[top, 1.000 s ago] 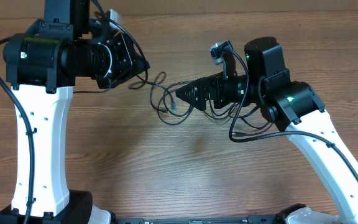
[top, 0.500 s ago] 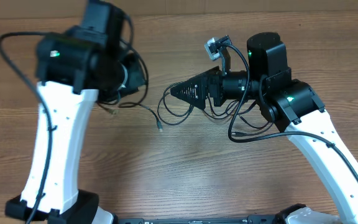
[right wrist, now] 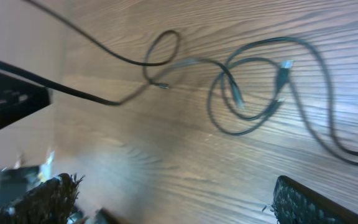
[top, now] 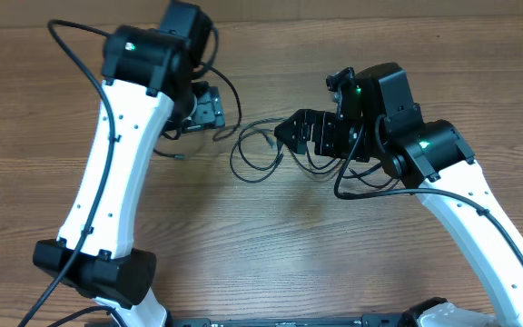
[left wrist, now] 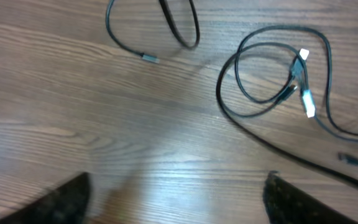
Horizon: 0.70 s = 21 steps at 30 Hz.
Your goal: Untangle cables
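Presently, four entries, each placed against the looped cables (top: pixel 234 156) as landmark.

1. My left gripper (top: pixel 209 109): left of the loops and apart from them. Its fingers (left wrist: pixel 67 199) stand spread wide with nothing between them. In its wrist view (left wrist: pixel 176 199) the cables (left wrist: pixel 294 81) lie ahead and off to the right, on the far side of the right finger.

2. One loose cord (left wrist: pixel 146 57): left of the loops, separate from them, its plug end lying flat on the table (top: pixel 271 245) ahead of the left gripper.

3. The loops themselves: overlapping rings on the table, plug ends inside them, between my two grippers.

4. My right gripper (top: pixel 291 134): at the right edge of the loops, fingers (right wrist: pixel 48 199) parted wide and gripping nothing. In its wrist view (right wrist: pixel 179 202) the cables (right wrist: pixel 235 93) lie ahead of the fingertips, none between them.
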Motion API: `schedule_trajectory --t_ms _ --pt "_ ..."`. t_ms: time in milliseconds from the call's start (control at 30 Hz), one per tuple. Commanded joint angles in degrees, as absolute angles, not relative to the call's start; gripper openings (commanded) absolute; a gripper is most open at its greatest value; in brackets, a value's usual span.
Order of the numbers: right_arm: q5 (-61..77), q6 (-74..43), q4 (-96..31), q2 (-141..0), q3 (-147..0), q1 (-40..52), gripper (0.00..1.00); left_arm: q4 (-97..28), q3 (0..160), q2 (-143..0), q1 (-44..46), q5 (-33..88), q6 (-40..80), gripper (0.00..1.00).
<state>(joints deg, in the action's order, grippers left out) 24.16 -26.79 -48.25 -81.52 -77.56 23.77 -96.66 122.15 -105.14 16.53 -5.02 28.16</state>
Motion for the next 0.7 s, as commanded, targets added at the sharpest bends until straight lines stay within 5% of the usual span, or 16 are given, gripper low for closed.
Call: schedule_trajectory --t_ms 0,167,333,667 --pt "19.03 -27.22 -48.34 -81.41 -77.67 23.73 1.00 -96.82 121.19 -105.67 15.33 7.18 16.88 0.98" --pt "18.00 -27.20 -48.42 -81.41 -77.67 23.73 1.00 -96.82 115.83 -105.67 16.01 17.67 9.61 1.00" --pt "18.00 -27.20 -49.69 -81.41 -77.62 23.73 1.00 -96.82 103.92 -105.78 15.84 40.69 -6.94 1.00" --pt "18.00 -27.20 -50.98 -81.41 -77.62 23.73 1.00 -89.06 100.62 -105.78 8.25 42.41 -2.24 1.00"
